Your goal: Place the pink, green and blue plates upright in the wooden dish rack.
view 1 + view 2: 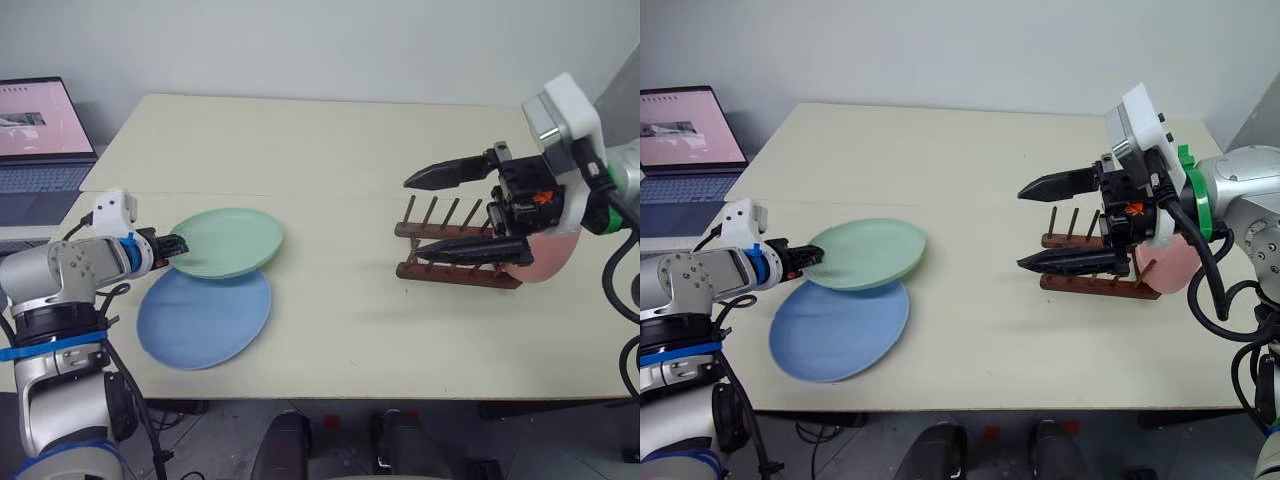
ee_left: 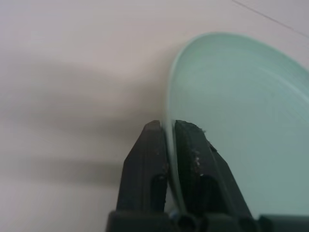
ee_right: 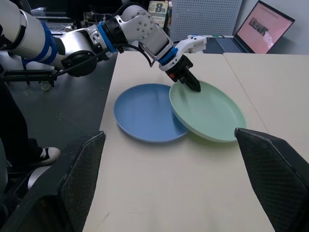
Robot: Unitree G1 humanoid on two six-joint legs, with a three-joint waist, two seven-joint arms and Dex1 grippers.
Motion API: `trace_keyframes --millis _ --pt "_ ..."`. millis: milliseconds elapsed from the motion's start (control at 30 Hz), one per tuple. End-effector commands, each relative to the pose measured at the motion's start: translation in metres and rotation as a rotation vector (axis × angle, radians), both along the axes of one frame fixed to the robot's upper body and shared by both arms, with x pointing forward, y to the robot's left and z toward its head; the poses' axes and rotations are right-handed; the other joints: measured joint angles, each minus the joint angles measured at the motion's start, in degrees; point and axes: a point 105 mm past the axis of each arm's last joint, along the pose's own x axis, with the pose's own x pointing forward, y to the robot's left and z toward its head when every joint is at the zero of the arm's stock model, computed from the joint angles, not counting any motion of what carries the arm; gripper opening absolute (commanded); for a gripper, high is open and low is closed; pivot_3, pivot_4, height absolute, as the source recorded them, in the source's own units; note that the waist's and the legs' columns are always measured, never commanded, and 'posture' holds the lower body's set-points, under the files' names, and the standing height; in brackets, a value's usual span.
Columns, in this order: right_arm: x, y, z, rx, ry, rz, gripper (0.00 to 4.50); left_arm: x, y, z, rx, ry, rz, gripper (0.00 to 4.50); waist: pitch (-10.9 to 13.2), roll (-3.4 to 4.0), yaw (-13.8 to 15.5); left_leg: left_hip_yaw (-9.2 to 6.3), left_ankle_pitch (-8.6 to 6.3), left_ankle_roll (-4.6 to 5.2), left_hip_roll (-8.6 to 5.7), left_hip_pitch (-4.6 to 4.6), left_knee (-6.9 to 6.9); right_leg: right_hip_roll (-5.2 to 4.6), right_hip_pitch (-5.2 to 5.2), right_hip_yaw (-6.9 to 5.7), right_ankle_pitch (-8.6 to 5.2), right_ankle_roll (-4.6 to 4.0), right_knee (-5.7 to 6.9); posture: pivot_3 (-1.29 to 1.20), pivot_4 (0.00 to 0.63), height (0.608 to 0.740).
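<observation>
The green plate [image 1: 228, 242] lies on the table's left side, its near edge overlapping the blue plate [image 1: 205, 320]. My left gripper [image 1: 180, 246] is shut on the green plate's left rim, and the left wrist view shows the rim [image 2: 170, 96] pinched between the two black fingers. The pink plate [image 1: 1170, 265] stands at the right end of the wooden dish rack [image 1: 455, 272], partly hidden behind my right hand. My right gripper [image 1: 412, 218] hangs open above and in front of the rack, pointing left, holding nothing.
An open laptop [image 1: 40, 140] sits on a separate surface past the table's left edge. The cream table [image 1: 340, 170] has a seam running across its middle. The table's front edge is close below the blue plate.
</observation>
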Motion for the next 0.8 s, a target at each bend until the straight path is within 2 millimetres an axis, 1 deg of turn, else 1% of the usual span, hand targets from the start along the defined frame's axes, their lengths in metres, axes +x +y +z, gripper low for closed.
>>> trace_keyframes --millis 33,133,433,533,633,733,767,800 --pt "-0.006 -0.001 0.011 0.015 -0.060 0.004 4.50 0.003 0.006 0.015 -0.016 -0.058 0.032 0.03 0.00 0.00 -0.02 0.01 0.00 0.00 0.00 0.00 0.01 0.00 0.00 0.01 0.00 0.00 0.01 0.00 0.150 0.733" --pt "-0.004 -0.001 0.011 0.019 -0.066 -0.005 4.50 0.005 0.001 0.026 -0.031 -0.103 0.015 0.03 0.00 0.00 -0.06 0.02 0.00 0.00 0.00 0.00 0.02 0.00 0.00 0.01 0.00 0.01 0.02 0.00 0.150 0.733" --pt "-0.003 -0.003 0.009 0.026 -0.067 -0.015 4.50 0.003 -0.008 0.048 -0.059 -0.189 -0.033 0.03 0.00 0.00 -0.08 0.02 0.01 -0.01 0.00 -0.17 0.04 0.01 -0.18 0.01 0.01 0.01 0.06 0.00 0.150 0.733" --pt "-0.001 -0.001 0.009 0.030 -0.096 -0.021 4.50 0.006 -0.016 0.064 -0.094 -0.245 -0.044 0.03 0.00 0.00 0.05 0.00 0.01 -0.01 0.00 -0.19 0.05 0.02 -0.19 0.00 0.01 0.01 0.07 0.00 0.150 0.733" --pt "0.007 0.003 0.005 -0.002 -0.158 -0.055 4.50 0.012 -0.036 0.083 -0.133 -0.299 -0.081 0.03 0.00 -0.02 0.30 -0.06 0.01 -0.02 -0.02 -0.26 0.13 0.03 -0.19 -0.04 0.02 0.03 0.07 0.00 0.150 0.733" --pt "0.015 0.010 -0.008 -0.067 -0.250 -0.065 4.50 0.022 -0.069 0.102 -0.156 -0.354 -0.122 0.03 -0.01 -0.04 0.39 -0.02 0.02 -0.03 -0.07 -0.26 0.15 0.02 -0.17 0.02 0.07 0.12 0.05 0.00 0.150 0.733" --pt "0.017 0.014 -0.011 -0.075 -0.274 -0.068 4.50 0.025 -0.078 0.106 -0.158 -0.368 -0.124 0.03 -0.02 -0.06 0.43 -0.02 0.02 -0.03 -0.09 -0.26 0.16 0.02 -0.17 0.03 0.09 0.15 0.05 0.00 0.150 0.733" --pt "0.019 0.016 -0.013 -0.077 -0.288 -0.069 4.50 0.027 -0.082 0.108 -0.159 -0.374 -0.121 0.03 -0.03 -0.06 0.40 -0.02 0.02 -0.03 -0.10 -0.27 0.19 0.02 -0.16 0.03 0.10 0.18 0.03 0.00 0.150 0.733"
